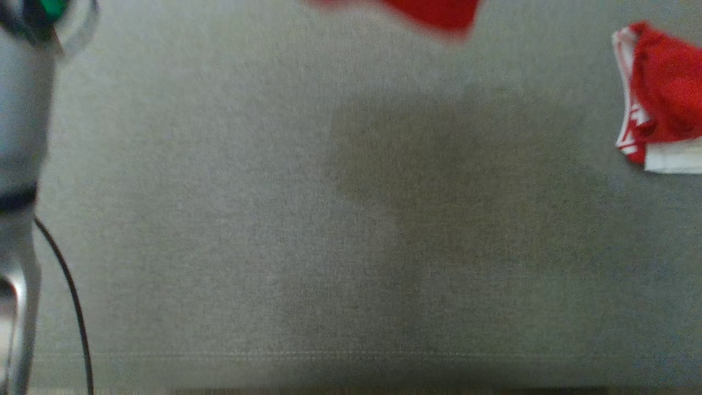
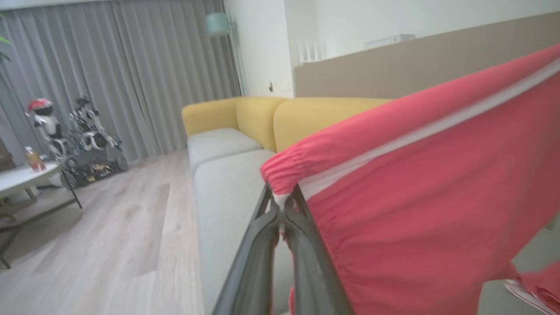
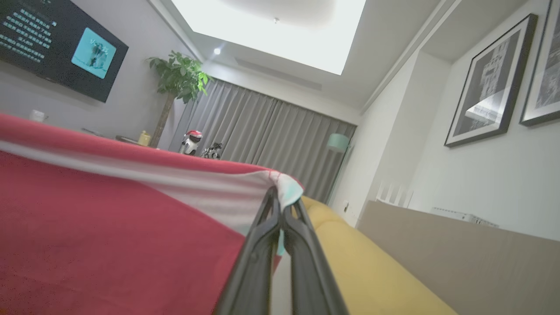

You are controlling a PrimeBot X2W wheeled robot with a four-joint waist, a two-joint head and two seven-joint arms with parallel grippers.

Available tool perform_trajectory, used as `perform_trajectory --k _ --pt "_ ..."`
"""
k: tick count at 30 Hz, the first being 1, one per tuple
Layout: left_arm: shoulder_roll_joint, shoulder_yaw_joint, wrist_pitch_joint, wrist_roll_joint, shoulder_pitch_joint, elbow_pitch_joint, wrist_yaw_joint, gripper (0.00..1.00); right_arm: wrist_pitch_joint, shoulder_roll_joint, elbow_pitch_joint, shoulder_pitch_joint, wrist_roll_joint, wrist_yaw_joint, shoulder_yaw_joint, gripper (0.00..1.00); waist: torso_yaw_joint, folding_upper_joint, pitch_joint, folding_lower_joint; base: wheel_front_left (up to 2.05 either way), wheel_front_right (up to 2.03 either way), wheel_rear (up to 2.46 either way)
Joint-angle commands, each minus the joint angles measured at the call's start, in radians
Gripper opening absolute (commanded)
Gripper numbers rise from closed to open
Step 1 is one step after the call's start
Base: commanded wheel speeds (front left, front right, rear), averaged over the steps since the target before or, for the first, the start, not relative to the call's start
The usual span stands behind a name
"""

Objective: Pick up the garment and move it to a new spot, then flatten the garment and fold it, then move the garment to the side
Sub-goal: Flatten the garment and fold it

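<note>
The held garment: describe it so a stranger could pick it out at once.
Find the grey sofa seat with the yellow backrest. Above it a red garment with a white stripe stretches between the left gripper and the right gripper, each shut on an edge. The other red-and-white garment lies bunched on the seat; this one is in the air.

Yellow sofa (image 2: 258, 116), grey seat cushions (image 2: 223, 183): beyond the left tool (image 2: 281, 205). Teal lamp (image 2: 217, 22): above it. Grey curtains (image 2: 131, 78), wood floor (image 2: 109, 245), white coffee table (image 2: 22, 177) bearing a bottle (image 2: 34, 158): to its left. Wall screen (image 3: 57, 43), potted plant (image 3: 179, 76): above-left of the right tool (image 3: 281, 205). Framed pictures (image 3: 490, 83): above-right.
</note>
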Motion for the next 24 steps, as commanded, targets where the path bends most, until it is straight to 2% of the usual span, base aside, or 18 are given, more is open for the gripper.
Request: perform_trajectory --k 1,6,11,12,18,24 --pt "0.034 0.043 -0.045 0.03 -0.084 0.028 -0.004 0.0 -0.038 0.001 0.032 -0.07 -0.017 -0.001 -0.01 0.0 -0.008 0.0 0.128 -0.0004 0.0 0.0 0.0" --pt "-0.01 0.01 -0.195 0.065 -0.177 0.212 -0.021 0.0 -0.153 0.053 0.238 -0.173 -0.056 -0.001 -0.02 0.0 0.007 0.0 0.165 -0.0004 0.0 0.0 0.0" --pt "-0.052 -0.063 -0.291 0.07 -0.12 0.339 -0.04 0.0 -0.205 0.084 0.415 -0.096 -0.061 -0.001 0.039 0.0 0.023 0.0 0.163 -0.0004 0.0 0.0 0.0" --pt "-0.052 -0.063 -0.291 0.07 -0.12 0.339 -0.04 0.0 -0.205 0.084 0.415 -0.096 -0.061 -0.001 0.039 0.0 0.023 0.0 0.163 -0.0004 0.0 0.0 0.0" --pt "-0.071 -0.198 -0.369 0.068 0.052 0.445 -0.049 0.0 -0.234 0.093 0.568 0.052 -0.09 -0.001 0.16 0.0 0.031 0.0 0.115 -0.0004 0.0 0.0 0.0" --pt "-0.052 -0.385 -0.421 0.022 0.253 0.485 -0.049 0.0 -0.243 0.094 0.689 0.19 -0.04 -0.001 0.259 0.0 0.037 0.0 0.015 -0.0004 0.0 0.0 0.0"
